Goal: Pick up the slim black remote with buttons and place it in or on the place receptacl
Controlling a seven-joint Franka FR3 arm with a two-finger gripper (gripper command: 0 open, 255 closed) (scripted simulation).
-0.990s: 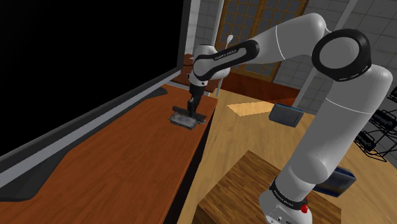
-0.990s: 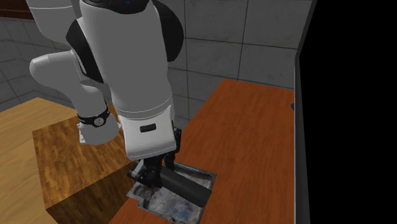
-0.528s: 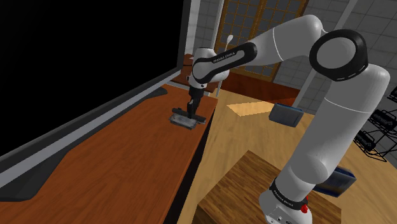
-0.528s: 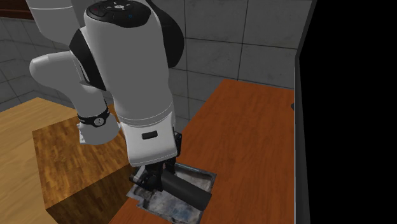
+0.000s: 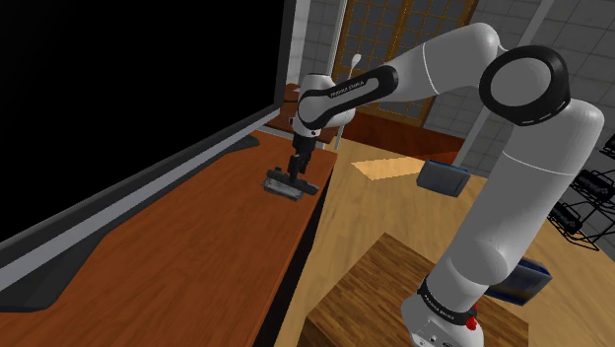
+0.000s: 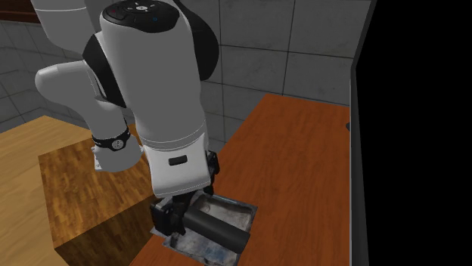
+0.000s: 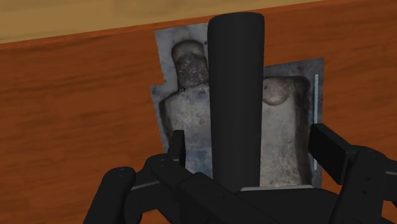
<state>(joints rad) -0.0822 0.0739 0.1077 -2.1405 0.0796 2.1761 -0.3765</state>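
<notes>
Black remote (image 7: 236, 95) was seen laid across a grey tray (image 7: 289, 127) on the wooden counter (image 7: 76, 127), hand (image 7: 250, 145) spread either side, remote untouched.

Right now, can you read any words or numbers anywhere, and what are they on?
White lettering on the white arm's dark forearm band: too small to read.
Lettering on the dark band at its foot: also too small.
Slim black remote: no words visible.
Flat grey receptacle: faded pictures, no words.
</notes>
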